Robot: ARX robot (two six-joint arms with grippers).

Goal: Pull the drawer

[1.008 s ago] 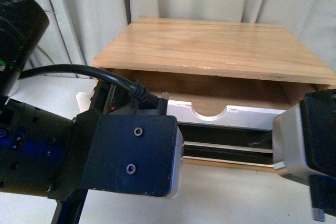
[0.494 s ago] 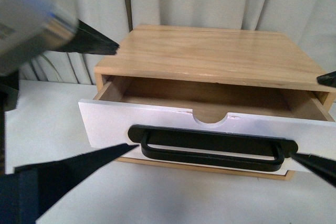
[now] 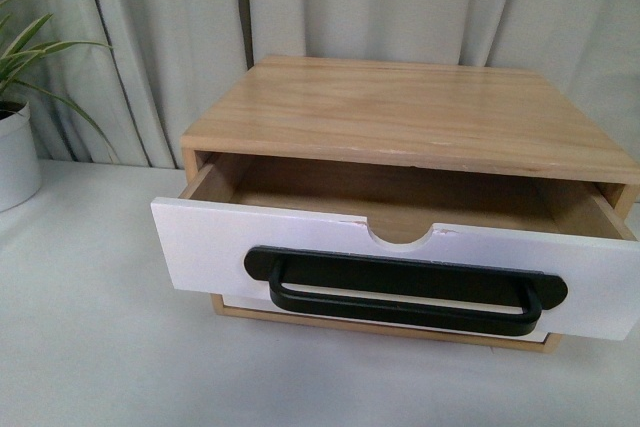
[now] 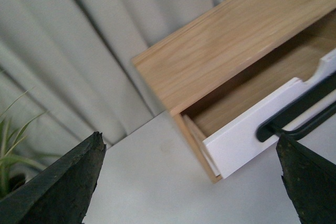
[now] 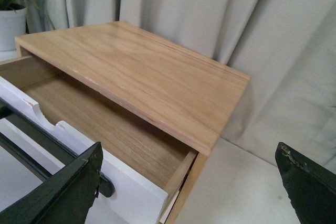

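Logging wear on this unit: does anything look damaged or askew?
Only minor wear: the drawer has a white top edge that looks slightly chipped beside the half-round notch. The black handle looks intact. Nothing else stands out.

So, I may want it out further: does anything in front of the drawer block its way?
Nothing visible does: the table before the drawer is bare, and the plant pot stands off to the left.

Left claw (image 4: 189,139) and right claw (image 5: 189,148) have black, pointed, scuffed fingers (image 4: 63,187).
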